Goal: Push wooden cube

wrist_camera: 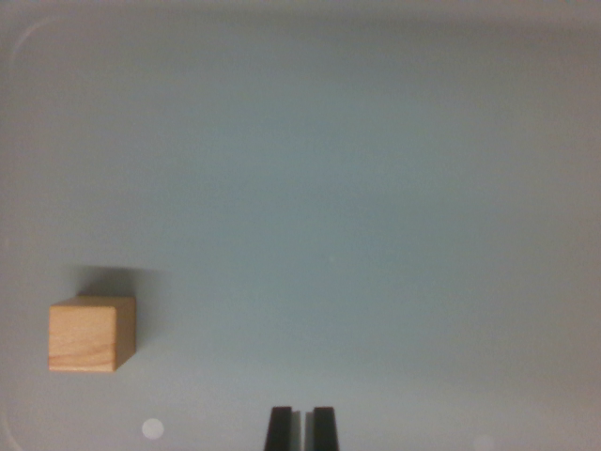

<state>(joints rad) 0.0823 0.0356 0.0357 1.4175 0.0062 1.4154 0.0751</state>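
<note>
while my gripper (301, 427) has its jaws nearly together and touches nothing, the wooden cube (92, 334) sits well apart toward the wrist view's left, so the push seems not begun.

Pale tray floor (376, 188) open all round, only obstacle wooden cube (91, 334) at the wrist view's lower left

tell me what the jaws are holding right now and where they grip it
Nothing is held. The gripper has its jaws nearly together with only a thin empty gap between them, and the wooden cube sits apart, toward the wrist view's left, untouched.
</note>
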